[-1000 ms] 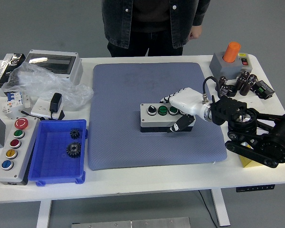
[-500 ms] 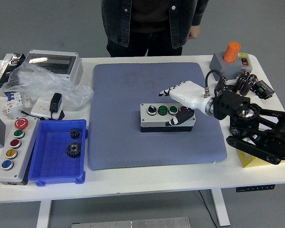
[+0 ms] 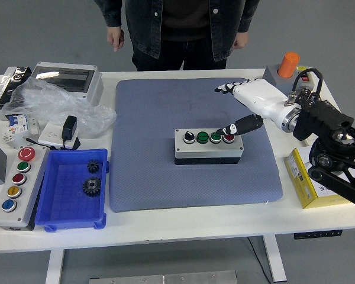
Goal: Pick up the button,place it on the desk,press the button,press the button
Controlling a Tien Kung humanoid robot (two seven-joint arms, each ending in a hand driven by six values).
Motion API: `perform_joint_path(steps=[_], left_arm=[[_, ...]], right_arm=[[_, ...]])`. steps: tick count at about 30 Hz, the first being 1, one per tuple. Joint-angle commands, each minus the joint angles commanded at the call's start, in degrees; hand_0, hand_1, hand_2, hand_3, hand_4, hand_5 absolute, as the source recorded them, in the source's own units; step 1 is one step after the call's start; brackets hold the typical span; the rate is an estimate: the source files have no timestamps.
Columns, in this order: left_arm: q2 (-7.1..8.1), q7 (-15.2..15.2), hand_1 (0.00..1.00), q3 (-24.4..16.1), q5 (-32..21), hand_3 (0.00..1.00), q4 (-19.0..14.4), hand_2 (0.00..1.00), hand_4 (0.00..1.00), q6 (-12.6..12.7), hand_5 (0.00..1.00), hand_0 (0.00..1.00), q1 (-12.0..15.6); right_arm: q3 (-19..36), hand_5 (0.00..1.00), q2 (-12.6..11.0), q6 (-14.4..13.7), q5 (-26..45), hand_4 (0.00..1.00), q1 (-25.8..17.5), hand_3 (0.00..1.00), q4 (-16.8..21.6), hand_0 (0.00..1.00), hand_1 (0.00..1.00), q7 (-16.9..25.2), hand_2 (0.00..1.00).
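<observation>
A grey button box (image 3: 208, 147) with a black base lies on the blue-grey mat (image 3: 195, 177), near its middle. Its top carries a black-and-white knob, two green buttons and a red button (image 3: 228, 138) at the right end. My right hand (image 3: 244, 105), white with black fingertips, hovers above and to the right of the box with its fingers spread. Its thumb (image 3: 232, 128) points left; I cannot tell whether it touches the red button. The hand holds nothing. My left arm is out of view.
A person stands at the far side, hands hanging off the table. A blue tray (image 3: 54, 218) with two gears and a second button box (image 3: 15, 186) sit at the left. A grey box with an orange cap (image 3: 287, 70) and a yellow box (image 3: 306, 183) are at the right.
My right hand let go of the button box, rose and drew back to the upper right, opening its fingers. The box stayed in place on the mat.
</observation>
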Motion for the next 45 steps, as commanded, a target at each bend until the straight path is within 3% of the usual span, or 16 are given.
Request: perform_joint_path(steps=[6,7,12,13,18,19,22,24,25,31,32,37,43,44,45], left_arm=[[-0.07,-0.1,0.758,-0.2,0.1,0.708,0.0,0.691,0.746,0.1,0.461,0.712,0.1],[-0.09,-0.1,0.759,-0.2,0.1,0.707,0.0,0.691,0.745,0.1,0.464,0.712,0.2],[-0.06,-0.2,0.759,-0.3,0.1,0.707,0.0,0.691,0.745,0.2,0.464,0.712,0.3],[-0.05,-0.2,0.759,-0.3,0.0,0.706,0.0,0.691,0.746,0.2,0.466,0.712,0.4],[-0.01,-0.2,0.759,-0.2,-0.1,0.706,0.1,0.691,0.746,0.2,0.466,0.712,0.5],[0.01,-0.2,0.759,-0.2,-0.1,0.706,0.1,0.691,0.747,0.2,0.468,0.712,0.5],[0.08,-0.3,0.759,-0.2,0.0,0.706,0.0,0.691,0.747,0.2,0.468,0.712,0.3],[0.11,-0.3,0.759,-0.1,-0.1,0.706,0.0,0.691,0.747,0.2,0.468,0.712,0.3],[0.13,-0.3,0.759,-0.1,-0.1,0.706,0.0,0.691,0.748,0.2,0.469,0.712,0.3],[0.20,-0.3,0.759,0.1,-0.2,0.706,0.0,0.691,0.748,0.2,0.469,0.712,0.2],[0.21,-0.3,0.759,0.1,-0.2,0.707,0.0,0.691,0.749,0.2,0.471,0.712,0.2],[0.18,-0.3,0.759,0.1,-0.2,0.708,0.0,0.691,0.748,0.2,0.473,0.712,0.1],[0.18,-0.4,0.759,0.2,-0.2,0.708,0.0,0.691,0.748,0.2,0.473,0.712,0.0],[0.19,-0.4,0.760,0.2,-0.2,0.709,0.0,0.692,0.749,0.2,0.473,0.712,0.0],[0.20,-0.4,0.760,0.2,-0.2,0.709,0.0,0.692,0.749,0.2,0.473,0.712,0.0]], right_arm=[[7.2,0.545,-2.6,-0.1,-0.9,0.998,-5.7,0.878,6.6,0.760,0.741,-1.9,0.796],[8.5,0.524,-3.0,-0.1,-1.4,0.998,-6.8,0.738,7.9,0.692,0.708,-2.7,0.830],[11.1,0.524,-5.2,2.3,-1.6,0.998,-10.2,0.738,12.0,0.692,0.708,-6.6,0.830],[11.2,0.451,-5.6,3.0,-1.4,0.998,-10.7,0.842,12.8,0.557,0.603,-7.6,0.680],[10.4,0.451,-7.3,7.5,1.0,0.998,-11.3,0.842,12.9,0.557,0.603,-12.1,0.680],[10.2,0.362,-7.6,8.2,1.4,0.915,-11.2,0.888,12.9,0.419,0.452,-12.7,0.462],[9.6,0.362,-8.0,10.0,2.6,0.915,-10.5,0.888,12.9,0.419,0.452,-14.2,0.462],[9.1,0.362,-8.1,10.6,3.1,0.915,-9.9,0.888,12.9,0.419,0.452,-14.7,0.462],[8.8,0.231,-8.1,10.8,3.3,0.694,-9.6,0.884,12.9,0.328,0.422,-14.9,0.356],[4.8,0.231,-7.3,11.1,4.1,0.694,-7.1,0.884,12.9,0.328,0.422,-15.3,0.356],[3.9,0.185,-7.1,11.1,4.2,0.615,-6.7,0.883,12.9,0.313,0.415,-15.3,0.325],[-1.6,0.188,-5.2,10.7,4.3,0.583,-4.5,0.882,12.9,0.307,0.385,-15.2,0.303],[-4.4,0.188,-3.8,10.4,4.4,0.583,-3.3,0.882,12.9,0.307,0.385,-15.1,0.303],[-4.8,0.039,-3.6,10.4,4.5,0.492,-3.0,0.879,12.9,0.358,0.393,-15.0,0.286],[-5.1,0.039,-3.4,10.3,4.6,0.492,-2.8,0.879,12.9,0.358,0.393,-15.0,0.286]])
